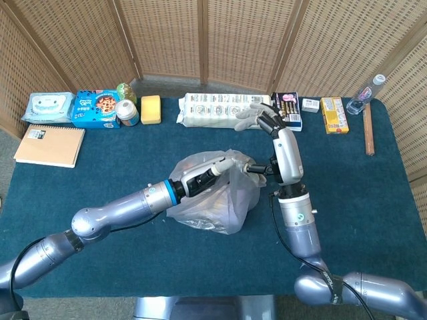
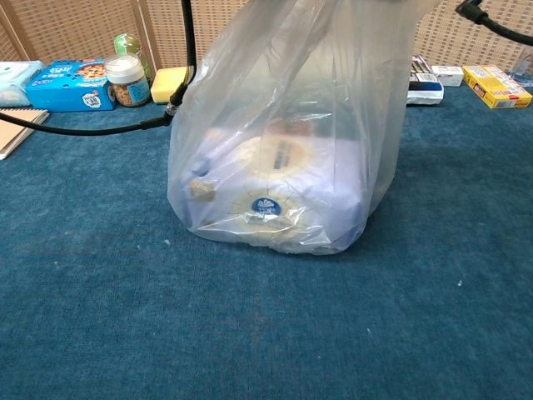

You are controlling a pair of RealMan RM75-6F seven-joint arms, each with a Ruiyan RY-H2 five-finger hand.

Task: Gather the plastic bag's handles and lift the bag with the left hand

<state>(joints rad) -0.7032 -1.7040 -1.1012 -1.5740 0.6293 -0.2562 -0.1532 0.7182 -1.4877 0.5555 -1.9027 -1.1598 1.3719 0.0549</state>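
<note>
A clear plastic bag [image 1: 215, 200] with a boxy pale-lavender package inside stands on the blue table [image 1: 100, 253]; in the chest view the bag [image 2: 283, 158] still rests on the cloth, its top pulled upward. My left hand [image 1: 213, 168] reaches in from the left and grips the bunched handles at the bag's top. My right hand [image 1: 255, 117] hangs above and behind the bag, fingers loosely apart and thumb hooked in the bag's top. The right forearm stands close beside the bag's right edge. Neither hand shows in the chest view.
Along the back edge lie a wipes pack [image 1: 48, 105], blue snack box [image 1: 95, 109], jar [image 1: 127, 112], yellow sponge [image 1: 151, 109], long tissue pack [image 1: 217, 109], dark box [image 1: 288, 107], yellow box [image 1: 333, 115], bottle [image 1: 367, 93] and wooden stick [image 1: 368, 130]. A notebook [image 1: 49, 145] lies at the left.
</note>
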